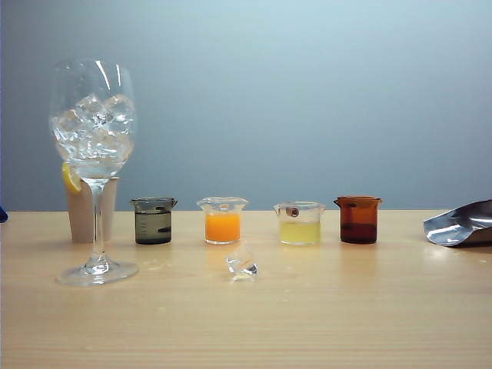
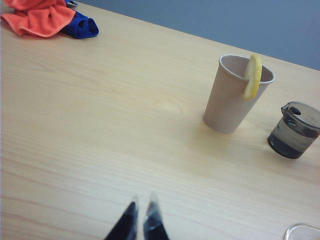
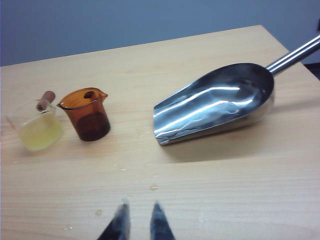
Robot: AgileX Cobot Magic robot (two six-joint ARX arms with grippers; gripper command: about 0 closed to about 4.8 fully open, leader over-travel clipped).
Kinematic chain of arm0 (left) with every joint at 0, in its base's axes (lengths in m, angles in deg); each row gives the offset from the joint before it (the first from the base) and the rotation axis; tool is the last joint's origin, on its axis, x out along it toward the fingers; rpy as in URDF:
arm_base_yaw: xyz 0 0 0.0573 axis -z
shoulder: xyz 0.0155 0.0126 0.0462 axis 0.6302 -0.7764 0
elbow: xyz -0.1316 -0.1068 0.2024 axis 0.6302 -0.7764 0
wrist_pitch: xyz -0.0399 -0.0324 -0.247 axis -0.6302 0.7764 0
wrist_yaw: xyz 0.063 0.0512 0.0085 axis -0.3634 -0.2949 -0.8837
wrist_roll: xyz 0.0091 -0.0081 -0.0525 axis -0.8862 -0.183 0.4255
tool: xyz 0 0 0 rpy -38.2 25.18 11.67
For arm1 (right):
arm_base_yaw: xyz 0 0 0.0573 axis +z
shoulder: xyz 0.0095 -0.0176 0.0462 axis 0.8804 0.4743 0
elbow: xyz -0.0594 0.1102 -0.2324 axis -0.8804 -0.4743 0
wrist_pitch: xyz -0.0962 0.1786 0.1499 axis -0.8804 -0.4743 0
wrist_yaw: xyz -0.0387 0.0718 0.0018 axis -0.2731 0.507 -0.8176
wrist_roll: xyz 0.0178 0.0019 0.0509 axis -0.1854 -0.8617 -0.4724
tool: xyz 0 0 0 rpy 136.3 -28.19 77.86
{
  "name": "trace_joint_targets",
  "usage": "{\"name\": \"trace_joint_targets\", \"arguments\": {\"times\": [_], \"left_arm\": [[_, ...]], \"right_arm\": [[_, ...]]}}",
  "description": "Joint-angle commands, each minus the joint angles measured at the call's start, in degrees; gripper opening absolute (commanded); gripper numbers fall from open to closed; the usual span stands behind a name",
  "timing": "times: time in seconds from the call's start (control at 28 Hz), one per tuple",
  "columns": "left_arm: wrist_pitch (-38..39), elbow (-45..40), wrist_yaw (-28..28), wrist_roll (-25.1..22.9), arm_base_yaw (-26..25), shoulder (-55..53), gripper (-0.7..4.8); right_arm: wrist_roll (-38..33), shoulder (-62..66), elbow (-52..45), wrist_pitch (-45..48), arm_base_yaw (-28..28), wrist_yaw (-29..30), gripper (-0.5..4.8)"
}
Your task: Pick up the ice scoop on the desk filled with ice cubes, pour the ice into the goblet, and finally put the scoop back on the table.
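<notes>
- The scoop (image 3: 215, 107) is seen lying empty on the bench (image 3: 225, 190), judged put back after pouring.
- The goblet (image 1: 93, 146) stands filled with ice (image 1: 94, 123); one cube (image 1: 242, 263) lies spilled.
- The right claw (image 3: 139, 215) hovers near the scoop, tips slightly apart, holding nothing.
- The left claw (image 2: 141, 212) hovers above bare bench, nearly together, empty.

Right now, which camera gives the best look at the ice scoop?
The right wrist view: the ice scoop lies whole on the table, empty, trough and handle plain, beyond the right gripper. The exterior view catches only its shiny trough at the right edge. The left wrist view, with the left gripper, shows none of it.
</notes>
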Motion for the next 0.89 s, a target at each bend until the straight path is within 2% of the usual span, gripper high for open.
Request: {"name": "trace_joint_targets", "arguments": {"times": [0.04,0.11,0.18,0.29,0.32,0.89], "left_arm": [[-1.0,0.1,2.3,-2.0,0.0,0.0,0.3],[-2.2,0.1,4.8,-3.4,0.0,0.0,0.3],[-2.0,0.1,5.0,-3.5,0.0,0.0,0.3],[-2.0,0.1,5.0,-3.5,0.0,0.0,0.3],[-2.0,0.1,5.0,-3.5,0.0,0.0,0.3],[-2.0,0.1,5.0,-3.5,0.0,0.0,0.3]], "right_arm": [[0.2,0.0,-0.2,0.9,0.0,0.1,0.63],[0.3,0.0,-0.2,1.3,0.0,0.6,0.63],[1.6,0.0,-0.2,3.3,0.0,-0.5,0.63],[11.5,0.0,-0.2,6.1,0.0,-1.6,0.63],[12.9,0.0,-0.2,6.1,0.0,-1.6,0.63],[12.9,0.0,-0.2,5.9,0.0,-1.7,0.63]]}}
